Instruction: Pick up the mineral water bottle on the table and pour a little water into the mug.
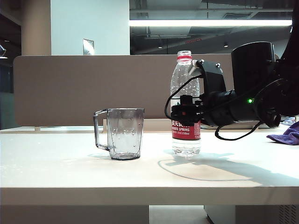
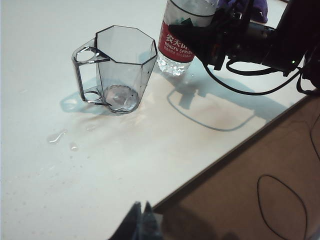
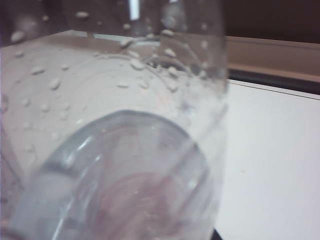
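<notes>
The mineral water bottle (image 1: 186,77) stands upright on the table (image 1: 70,172), with its red label facing front. My right gripper (image 1: 187,112) reaches in level from the right, and its black fingers straddle the bottle (image 2: 175,47) at label height. In the right wrist view the clear, droplet-covered bottle (image 3: 125,125) fills the picture and hides the fingers. Whether they press on it does not show. The grey-tinted mug (image 1: 124,133) stands just left of the bottle, handle to the left; the mug (image 2: 120,65) looks empty. My left gripper (image 2: 141,212) hovers shut over the table's near edge, holding nothing.
A purple cloth (image 1: 287,135) lies at the far right of the table. Small water drops (image 2: 57,136) sit on the tabletop beside the mug. A beige partition (image 1: 70,88) runs behind the table. A black cable (image 1: 233,137) hangs under the right arm.
</notes>
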Controlling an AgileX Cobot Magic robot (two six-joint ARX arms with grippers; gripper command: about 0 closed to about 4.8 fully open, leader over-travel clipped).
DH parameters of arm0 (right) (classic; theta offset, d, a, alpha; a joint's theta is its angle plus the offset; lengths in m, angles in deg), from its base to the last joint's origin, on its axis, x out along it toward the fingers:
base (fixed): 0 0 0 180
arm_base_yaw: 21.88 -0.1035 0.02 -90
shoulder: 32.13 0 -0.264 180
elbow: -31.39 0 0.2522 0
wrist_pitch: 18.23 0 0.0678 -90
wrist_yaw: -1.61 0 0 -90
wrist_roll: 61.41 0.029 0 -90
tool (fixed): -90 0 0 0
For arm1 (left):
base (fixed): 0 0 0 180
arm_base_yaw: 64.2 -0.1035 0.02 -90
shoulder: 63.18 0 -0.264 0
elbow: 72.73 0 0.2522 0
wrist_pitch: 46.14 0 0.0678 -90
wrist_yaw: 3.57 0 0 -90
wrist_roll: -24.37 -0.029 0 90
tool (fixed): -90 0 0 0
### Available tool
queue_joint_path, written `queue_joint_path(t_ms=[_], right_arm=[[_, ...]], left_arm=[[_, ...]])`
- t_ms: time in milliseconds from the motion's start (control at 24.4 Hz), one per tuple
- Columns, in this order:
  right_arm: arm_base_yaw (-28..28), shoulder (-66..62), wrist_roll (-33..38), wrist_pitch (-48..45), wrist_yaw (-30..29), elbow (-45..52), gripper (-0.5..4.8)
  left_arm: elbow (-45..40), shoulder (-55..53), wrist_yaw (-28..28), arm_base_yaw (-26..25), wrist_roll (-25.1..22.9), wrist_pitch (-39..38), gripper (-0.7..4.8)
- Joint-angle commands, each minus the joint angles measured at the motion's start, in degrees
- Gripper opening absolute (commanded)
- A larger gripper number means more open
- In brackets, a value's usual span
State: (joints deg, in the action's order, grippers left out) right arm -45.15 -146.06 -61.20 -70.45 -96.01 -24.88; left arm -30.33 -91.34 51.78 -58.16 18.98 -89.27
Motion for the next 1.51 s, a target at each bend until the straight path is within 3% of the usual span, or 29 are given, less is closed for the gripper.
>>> queue_joint_path(t_ms=[41,164,246,532,614,819,1023,1228,1514], right_arm=[[0.0,0.1,-4.3,2.4,0.3,0.1,2.29],[0.0,1.6,-5.0,8.7,0.3,-0.7,2.29],[0.0,3.7,-8.1,22.9,0.7,-5.7,2.3],[-0.1,9.0,-16.2,34.0,2.7,-11.8,2.29],[-0.1,10.8,-20.1,40.3,4.4,-14.2,2.3],[-0.1,12.7,-39.5,55.2,10.6,-22.4,2.3],[-0.5,12.6,-50.2,57.1,16.7,-24.0,2.3],[-1.8,12.6,-56.4,55.0,16.4,-24.0,2.29],[-3.6,12.6,-59.3,52.6,15.1,-24.0,2.29]], left_arm=[[0.2,0.0,-0.1,0.0,-0.2,0.7,-0.05],[0.2,0.0,-0.1,0.0,-0.2,0.7,-0.05],[0.2,0.0,-0.1,0.0,-0.2,0.7,-0.05],[0.2,0.0,-0.1,0.0,-0.2,0.7,-0.05],[0.2,0.0,0.0,0.0,-0.2,0.7,-0.05],[0.2,0.0,0.0,0.0,-0.2,0.7,-0.05],[0.2,0.0,0.0,0.0,-0.2,0.7,-0.05],[0.2,0.0,0.0,0.0,-0.2,0.7,-0.05],[0.2,0.0,-0.1,0.0,-0.2,0.7,-0.05]])
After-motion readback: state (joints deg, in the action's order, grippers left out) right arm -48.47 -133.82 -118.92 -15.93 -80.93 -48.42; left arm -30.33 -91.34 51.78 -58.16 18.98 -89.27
